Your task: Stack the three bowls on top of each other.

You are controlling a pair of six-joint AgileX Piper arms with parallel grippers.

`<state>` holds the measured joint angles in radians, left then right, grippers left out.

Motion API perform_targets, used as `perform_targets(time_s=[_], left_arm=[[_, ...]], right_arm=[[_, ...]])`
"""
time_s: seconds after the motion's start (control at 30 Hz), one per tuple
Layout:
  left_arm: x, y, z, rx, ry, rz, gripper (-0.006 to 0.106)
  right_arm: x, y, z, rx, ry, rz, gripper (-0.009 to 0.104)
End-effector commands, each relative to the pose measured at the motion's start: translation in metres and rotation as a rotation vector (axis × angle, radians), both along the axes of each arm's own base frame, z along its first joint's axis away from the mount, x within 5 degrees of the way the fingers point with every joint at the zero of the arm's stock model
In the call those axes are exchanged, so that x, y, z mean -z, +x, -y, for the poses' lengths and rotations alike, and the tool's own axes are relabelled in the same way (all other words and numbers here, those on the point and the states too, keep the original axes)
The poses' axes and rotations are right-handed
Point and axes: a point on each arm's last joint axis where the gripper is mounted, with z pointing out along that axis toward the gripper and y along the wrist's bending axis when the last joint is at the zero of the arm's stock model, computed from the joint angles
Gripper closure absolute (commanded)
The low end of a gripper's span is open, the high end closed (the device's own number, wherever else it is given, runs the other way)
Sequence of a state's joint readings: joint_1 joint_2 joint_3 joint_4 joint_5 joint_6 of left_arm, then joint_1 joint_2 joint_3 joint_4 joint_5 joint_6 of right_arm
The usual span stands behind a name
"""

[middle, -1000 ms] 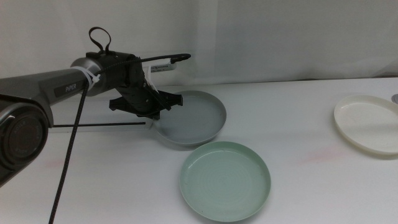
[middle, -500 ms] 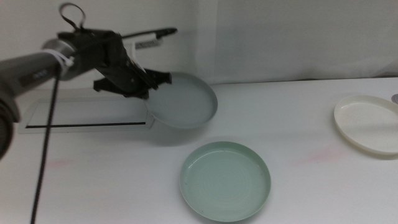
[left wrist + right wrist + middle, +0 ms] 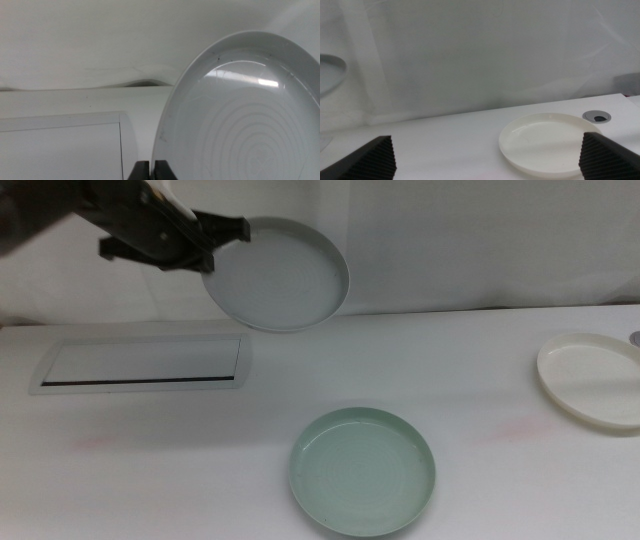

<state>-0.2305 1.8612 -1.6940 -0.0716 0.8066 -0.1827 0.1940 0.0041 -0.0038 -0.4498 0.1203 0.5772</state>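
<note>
The left gripper (image 3: 218,242), clamped on the grey bowl's (image 3: 278,275) rim, has raised it higher, well above the table's (image 3: 200,470) far edge. The mint bowl (image 3: 362,470) lies near the front edge, the cream bowl (image 3: 592,378) at the right edge. The right gripper (image 3: 485,155) waits, jaws apart.

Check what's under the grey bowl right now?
Nothing touches it: the left tool holds the grey bowl in the air by its rim, tilted. Below lie bare table and white panel.

Grey bowl (image 3: 278,275) with concentric rings, mint green bowl (image 3: 362,470), cream-white bowl (image 3: 590,378).
</note>
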Motion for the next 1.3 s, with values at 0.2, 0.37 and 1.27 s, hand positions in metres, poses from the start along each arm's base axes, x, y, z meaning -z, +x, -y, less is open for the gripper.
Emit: perform_targets(time_s=[0.2, 0.37, 1.27], left_arm=[[-0.053, -0.048, -0.007, 0.089, 0.021, 0.005, 0.103], [-0.055, -0.079, -0.001, 0.147, -0.009, 0.008, 0.103], [0.11, -0.12, 0.083, 0.278, -0.037, -0.192, 0.103]], right_arm=[[0.011, -0.001, 0.0, 0.003, -0.014, 0.006, -0.008], [0.011, -0.001, 0.0, 0.003, -0.014, 0.006, -0.008], [0.011, -0.001, 0.0, 0.003, -0.014, 0.006, -0.008]])
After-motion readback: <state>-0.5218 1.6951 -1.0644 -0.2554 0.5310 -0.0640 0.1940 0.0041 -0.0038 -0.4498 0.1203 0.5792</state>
